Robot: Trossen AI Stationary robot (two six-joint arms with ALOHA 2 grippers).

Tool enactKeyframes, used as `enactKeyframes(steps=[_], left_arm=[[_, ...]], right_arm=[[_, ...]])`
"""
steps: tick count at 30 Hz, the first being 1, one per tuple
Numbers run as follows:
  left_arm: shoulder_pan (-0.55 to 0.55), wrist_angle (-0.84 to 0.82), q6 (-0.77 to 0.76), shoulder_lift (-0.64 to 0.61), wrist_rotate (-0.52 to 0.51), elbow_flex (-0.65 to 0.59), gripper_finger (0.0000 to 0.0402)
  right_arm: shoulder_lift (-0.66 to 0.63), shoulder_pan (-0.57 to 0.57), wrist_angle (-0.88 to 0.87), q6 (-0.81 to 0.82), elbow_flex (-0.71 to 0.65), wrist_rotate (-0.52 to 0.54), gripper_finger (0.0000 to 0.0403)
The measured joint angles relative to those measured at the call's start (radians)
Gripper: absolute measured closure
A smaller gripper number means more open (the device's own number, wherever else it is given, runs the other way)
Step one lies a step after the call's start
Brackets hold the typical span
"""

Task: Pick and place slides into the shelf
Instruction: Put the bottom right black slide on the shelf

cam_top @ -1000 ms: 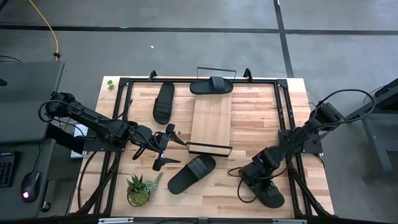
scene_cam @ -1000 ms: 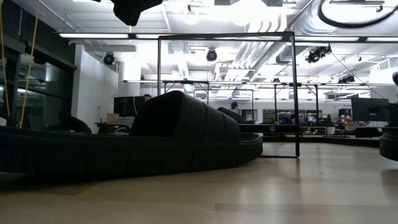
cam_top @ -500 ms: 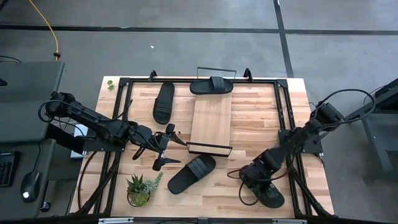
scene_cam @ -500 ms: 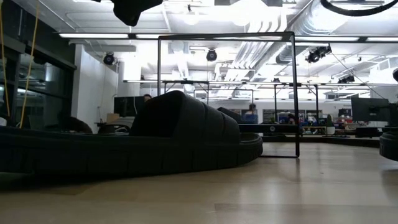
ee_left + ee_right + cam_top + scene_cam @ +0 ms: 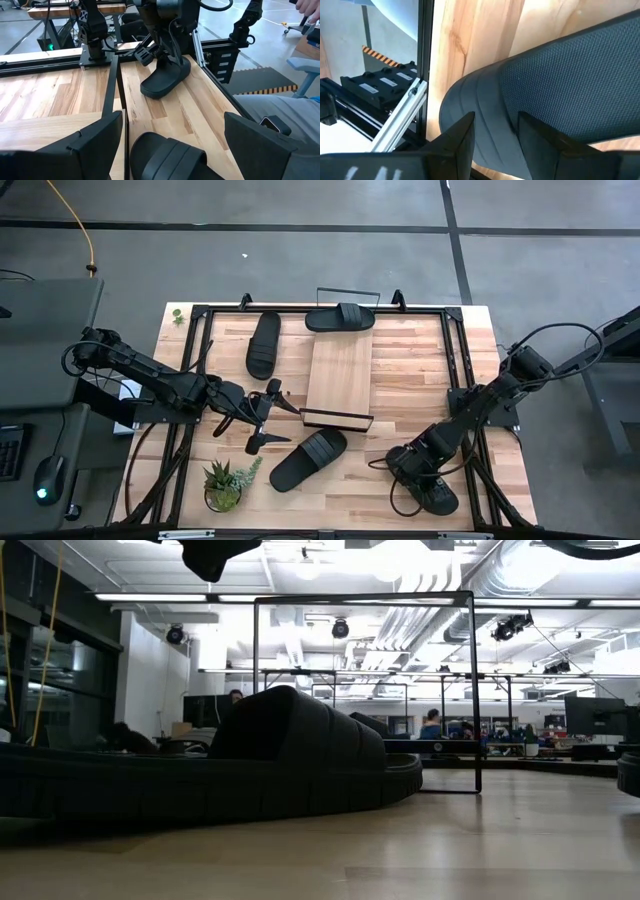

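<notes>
Several black slides show in the high view. One (image 5: pixel 264 345) lies at the far left and one (image 5: pixel 340 317) at the far edge by the shelf (image 5: pixel 338 378), a light board in a black wire frame (image 5: pixel 365 690). A third slide (image 5: pixel 308 460) (image 5: pixel 200 770) lies sole down in front of the shelf. It sits ahead of and below my open left gripper (image 5: pixel 262 418) (image 5: pixel 175 150), which hangs above the table. My right gripper (image 5: pixel 413 467) (image 5: pixel 495 125) is part open at the slide (image 5: pixel 432 492) (image 5: pixel 167 77) at the near right. My right gripper is at the near-right slide's strap band (image 5: pixel 487 107) but does not hold it yet. One finger (image 5: pixel 460 137) stands on the strap's outer side and the other (image 5: pixel 540 132) at the strap's edge over the dotted footbed (image 5: pixel 570 85). The fingers slant down from above. Whether the sole is off the table, I cannot tell.
A small potted plant (image 5: pixel 225 485) stands at the near left corner. Black frame rails (image 5: pixel 190 380) (image 5: pixel 462 370) run along the table's left and right sides. Bare wood (image 5: pixel 410 370) lies to the right of the shelf. People sit in the room beyond the table (image 5: pixel 432 722).
</notes>
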Motion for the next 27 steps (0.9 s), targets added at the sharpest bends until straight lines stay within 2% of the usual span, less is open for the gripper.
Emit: enactKeyframes(steps=[18,27], left_arm=[[0.000,0.000,-0.017,0.000,0.000,0.000,0.0073],[0.000,-0.001,-0.017,0.000,0.000,0.000,0.0073]], right_arm=[[0.023,0.000,-0.016,-0.001,0.000,0.019,0.0263],[0.120,0.010,0.028,0.040,0.000,-0.066,0.0263]])
